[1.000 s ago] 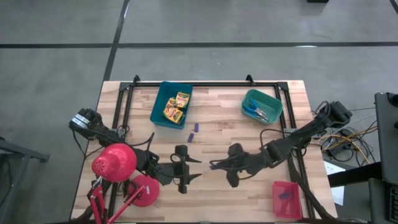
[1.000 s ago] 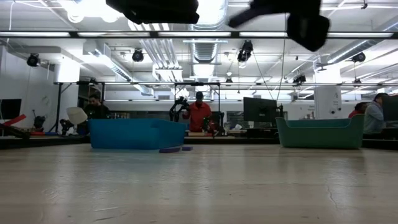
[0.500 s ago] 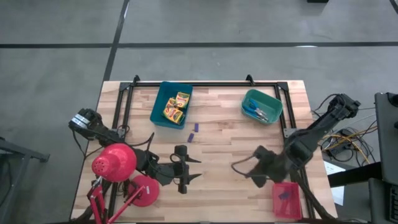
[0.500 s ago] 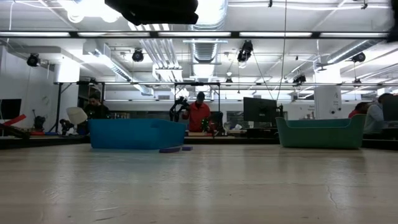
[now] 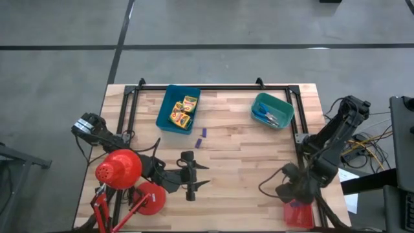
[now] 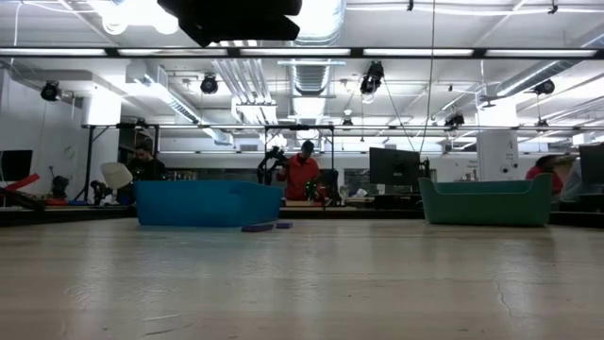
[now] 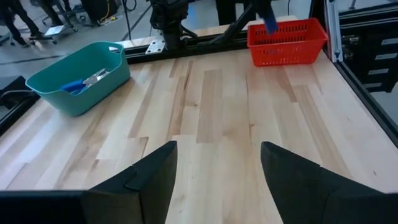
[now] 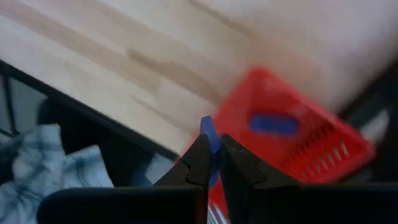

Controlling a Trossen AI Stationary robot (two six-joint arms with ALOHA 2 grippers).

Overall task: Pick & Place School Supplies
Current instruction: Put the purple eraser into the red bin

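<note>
Over the bench's near right corner, in the high view, the right hand [image 5: 292, 194] is seen above the red mesh tray [image 5: 299, 213]; three yellow crayon boxes [image 5: 182, 110] lie in the blue tray [image 5: 165, 105], scissors [image 5: 266, 116] in the teal tub [image 5: 285, 107], two purple sticks [image 5: 201, 137] on bare planks. The left hand [image 5: 193, 176] hangs released over the middle of the bench. In the low view, the sticks [image 6: 265, 226] lie beside the smooth blue tray [image 6: 208, 203]. In the right wrist view, the fingers [image 8: 196, 163] are clenched on a small blue-purple stick [image 8: 209, 138]; another lies inside the tray [image 8: 323, 146].
</note>
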